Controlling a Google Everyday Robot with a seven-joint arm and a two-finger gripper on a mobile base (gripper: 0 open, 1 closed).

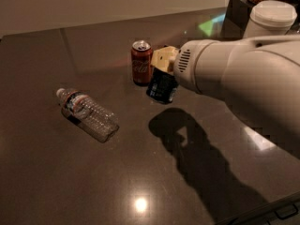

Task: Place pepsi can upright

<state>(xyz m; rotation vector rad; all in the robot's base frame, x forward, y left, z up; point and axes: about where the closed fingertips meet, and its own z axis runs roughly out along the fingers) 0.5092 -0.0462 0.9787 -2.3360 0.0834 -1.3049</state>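
Observation:
The dark blue pepsi can (161,86) is held in my gripper (164,67), just right of the upright red cola can (141,63). The pepsi can hangs nearly upright, slightly tilted, a little above the dark table (70,172). My yellowish fingers (161,59) clamp its upper part, and the white arm hides the can's top. The can's shadow falls on the table in front of it.
A clear plastic water bottle (87,114) lies on its side at the left. A white lidded cup (270,18) and dark containers stand at the back right corner. A bright light reflection shows near the table's front.

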